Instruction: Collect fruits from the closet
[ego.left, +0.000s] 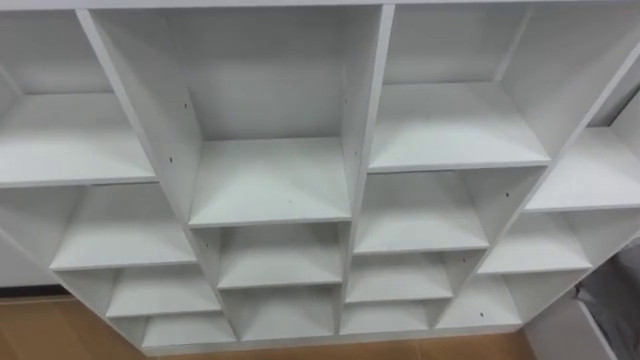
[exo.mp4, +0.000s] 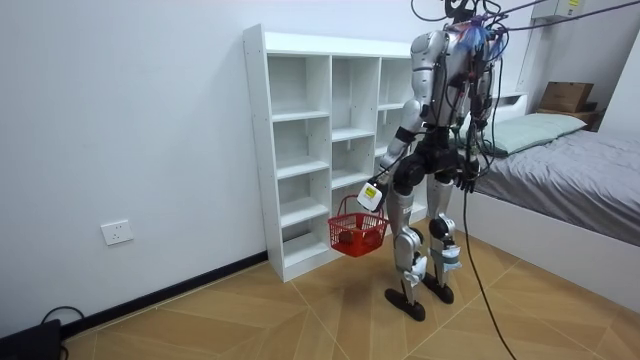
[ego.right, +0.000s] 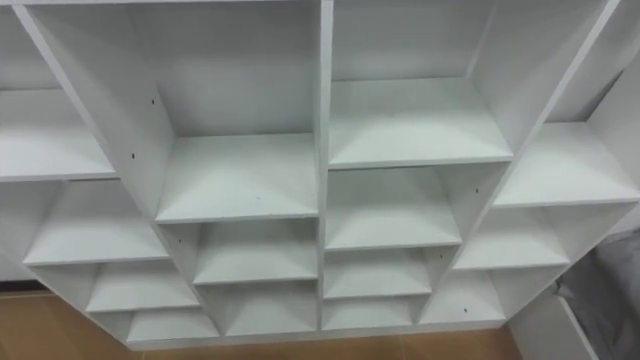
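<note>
Presently holding red basket (exo.mp4: 357, 235) low by bottom shelves of closet (exo.mp4: 256, 150), left hand (exo.mp4: 374, 192) curled round its handle; right hand (exo.mp4: 466, 182), state unclear, likelier to reach.

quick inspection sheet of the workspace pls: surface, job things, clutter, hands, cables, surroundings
surface: white shelf, its boards bare in the eye views
job's things: red basket hanging low between robot and shelf, with something dark red inside, too small to name; fruit on the shelf: nothing seen
clutter: nothing seen
hands: left hand carries the basket by its handle; right hand hangs at the robot's side
cables: dark cable on the floor by the wall, room view's lower left
surroundings: robot stands facing the shelf; bed on the room view's right; wall socket; wooden floor
</note>
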